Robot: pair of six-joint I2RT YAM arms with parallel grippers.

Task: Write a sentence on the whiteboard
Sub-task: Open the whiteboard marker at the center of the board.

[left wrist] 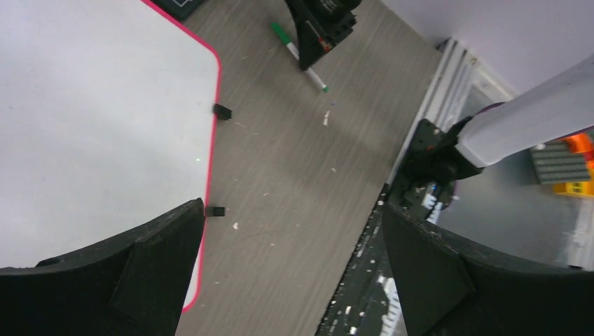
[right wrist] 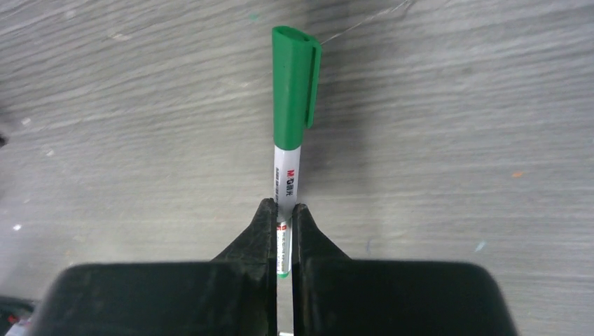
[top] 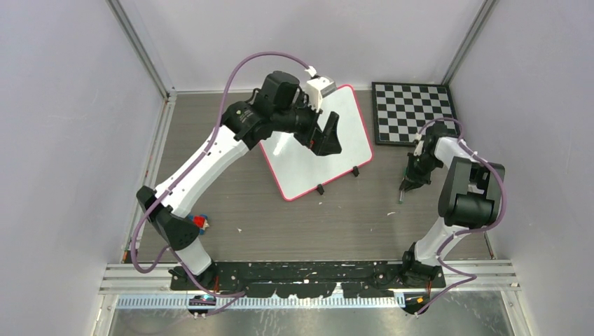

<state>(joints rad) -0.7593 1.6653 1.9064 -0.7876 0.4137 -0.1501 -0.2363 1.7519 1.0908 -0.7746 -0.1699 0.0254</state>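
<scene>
We are pinching the capped marker in our right claw, while our left claw is hovering spread wide over the whiteboard edge.

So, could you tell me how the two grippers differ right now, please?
The left gripper is open and empty; the right gripper is shut on the capped green marker. The left hangs over the whiteboard's edge; the right is off it, over the table. Both have black fingers.
</scene>
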